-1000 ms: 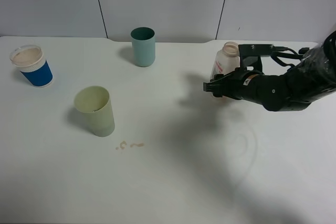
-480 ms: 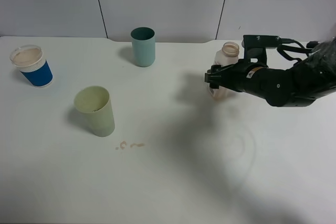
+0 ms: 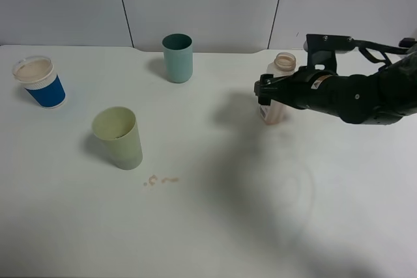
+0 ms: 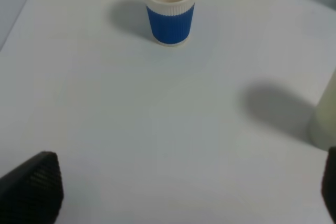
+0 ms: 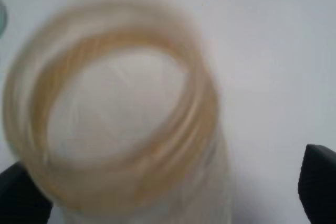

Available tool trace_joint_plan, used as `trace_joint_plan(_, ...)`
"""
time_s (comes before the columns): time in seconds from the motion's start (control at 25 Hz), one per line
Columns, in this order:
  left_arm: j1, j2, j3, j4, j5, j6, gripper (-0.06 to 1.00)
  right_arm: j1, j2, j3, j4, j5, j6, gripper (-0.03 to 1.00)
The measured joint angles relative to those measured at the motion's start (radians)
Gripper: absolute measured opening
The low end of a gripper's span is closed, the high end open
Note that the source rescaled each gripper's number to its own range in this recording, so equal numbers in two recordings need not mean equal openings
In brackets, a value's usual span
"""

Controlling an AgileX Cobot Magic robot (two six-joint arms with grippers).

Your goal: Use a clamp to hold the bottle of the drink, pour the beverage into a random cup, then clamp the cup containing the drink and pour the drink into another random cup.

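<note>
**Exterior high.** The small clear plastic bottle with a wide round neck [image 3: 285, 63] stands upright on the white table [image 3: 215, 226] at about 2 o'clock. The black two-fingered right gripper [image 3: 266, 90] straddles its body at mid-height. The bottle shows only a faint brownish tint and appears nearly empty. The tall pale yellow-green tapered tumbler [image 3: 118, 138] stands at 9 o'clock, well apart from the bottle. Small brown drops [image 3: 159, 180] lie near its base. The short blue paper cup with a white rim band [image 3: 40, 83] is at 10 o'clock. The darker teal tumbler [image 3: 177, 58] is at 12.

**Left wrist.** The left gripper [image 4: 181, 190] is spread wide with nothing between its fingers. The blue cup [image 4: 169, 9] stands ahead of it.

**Right wrist.** The bottle [image 5: 115, 108] is blurred. The right gripper's fingers are spread, and one fingertip [image 5: 319, 182] stands clear of the bottle wall. Contact at the other cannot be told.

**Risk.** A light, near-empty bottle may topple if a finger grazes it. The smooth tapered tumbler may slip in a grip and spill short of the blue cup.
</note>
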Motion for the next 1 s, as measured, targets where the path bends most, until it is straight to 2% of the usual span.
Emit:
trace_joint_plan(0.64, 0.0, 0.0, 0.0, 0.0, 0.0, 0.0, 1.0, 0.0, -0.239, 0.001, 0.032, 0.148, -0.164, 0.87)
trace_joint_plan(1.0, 0.0, 0.0, 0.0, 0.0, 0.0, 0.0, 1.0, 0.0, -0.43, 0.001, 0.149, 0.223, -0.369, 0.87)
